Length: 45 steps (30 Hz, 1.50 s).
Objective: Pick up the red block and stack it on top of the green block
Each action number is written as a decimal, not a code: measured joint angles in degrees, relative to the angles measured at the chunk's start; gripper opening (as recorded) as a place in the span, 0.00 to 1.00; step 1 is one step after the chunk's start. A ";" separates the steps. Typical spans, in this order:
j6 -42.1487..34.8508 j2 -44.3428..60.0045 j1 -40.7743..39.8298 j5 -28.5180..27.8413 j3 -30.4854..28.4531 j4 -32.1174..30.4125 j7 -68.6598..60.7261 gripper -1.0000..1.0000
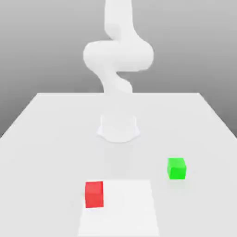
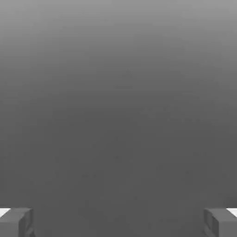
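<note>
The red block [image 1: 94, 194] sits on the white table [image 1: 46, 139] near the front, toward the exterior view's left. Further back and toward the exterior view's right rests the green block [image 1: 176, 168], well apart from the red one. The white arm [image 1: 118, 55] rises from its base [image 1: 118, 127] at the table's middle and runs up past the top of the picture. In the hand view my gripper [image 2: 118, 222] is open, its grey fingertips [image 2: 16, 221] far apart with nothing between them, facing a plain grey background.
A brighter white rectangle [image 1: 125, 210] lies flat on the table at the front; the red block stands on its left edge. The arm's round base stands behind both blocks.
</note>
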 joint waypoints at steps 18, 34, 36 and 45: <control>21.79 38.09 -3.69 -1.29 -5.18 -20.37 -10.73 0.50; 35.48 55.57 -5.98 4.86 -2.37 -20.98 -16.57 0.00; 32.80 52.41 -5.71 4.17 -2.81 -21.43 -16.01 0.00; 22.85 38.02 3.08 3.06 1.13 -25.79 -14.40 0.00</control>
